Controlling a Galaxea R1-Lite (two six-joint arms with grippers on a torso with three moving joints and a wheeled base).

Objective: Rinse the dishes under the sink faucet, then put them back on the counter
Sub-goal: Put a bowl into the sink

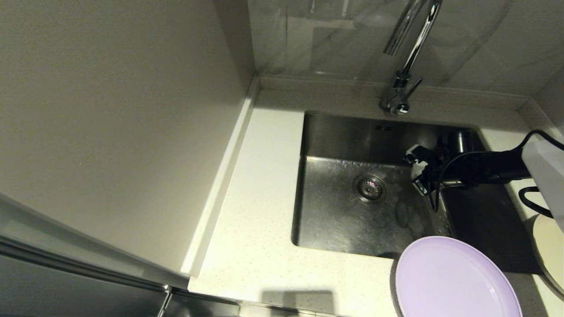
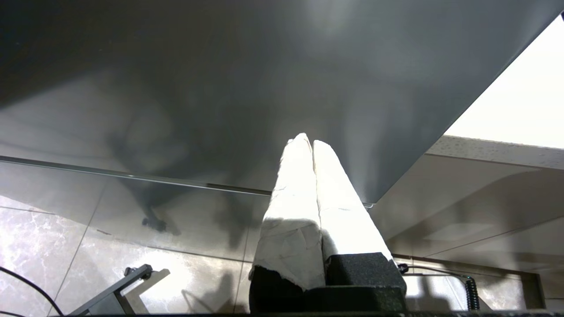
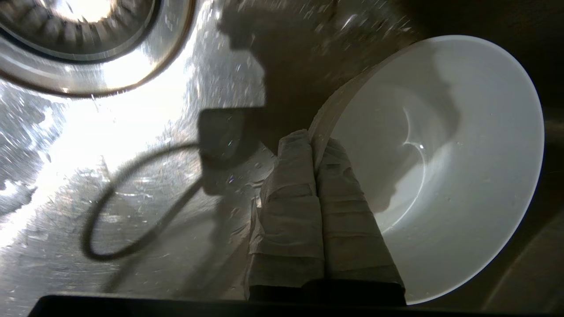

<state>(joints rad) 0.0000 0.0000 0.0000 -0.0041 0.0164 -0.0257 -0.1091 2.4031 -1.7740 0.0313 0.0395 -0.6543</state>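
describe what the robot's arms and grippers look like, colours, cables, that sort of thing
The right arm is a black tube with thin black cables looping beside it and a white shell near the body. Each gripper, right and left, has two long tapered fingers wrapped in wrinkled white tape on a black base.

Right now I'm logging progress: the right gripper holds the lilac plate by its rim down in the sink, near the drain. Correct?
Not quite. The right gripper is shut on the rim of the white bowl, as the right wrist view shows. The lilac plate lies on the counter in the head view. The rest holds: it is in the sink, near the drain.
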